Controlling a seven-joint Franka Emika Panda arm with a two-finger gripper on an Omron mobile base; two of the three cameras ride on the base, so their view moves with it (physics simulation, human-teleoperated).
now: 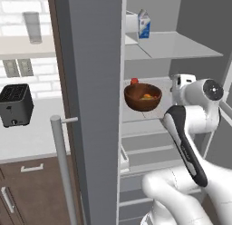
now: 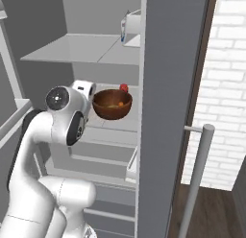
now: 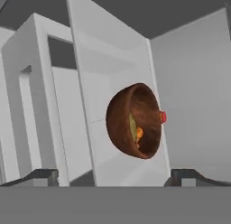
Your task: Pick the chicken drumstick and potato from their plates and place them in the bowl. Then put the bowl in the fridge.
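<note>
The white arm rises from the base, bends at its dark elbow and reaches forward. Its claw [image 3: 115, 175] is level, fingers [image 3: 43, 175] spread wide, gripping nothing.

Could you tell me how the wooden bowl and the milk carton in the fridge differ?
The bowl is round, low and dark reddish-brown; the carton is tall, boxy, white and blue. The bowl sits on the middle shelf, the carton on the shelf above. The bowl is open with food showing inside; the carton is closed. Both stand inside the open fridge.
</note>
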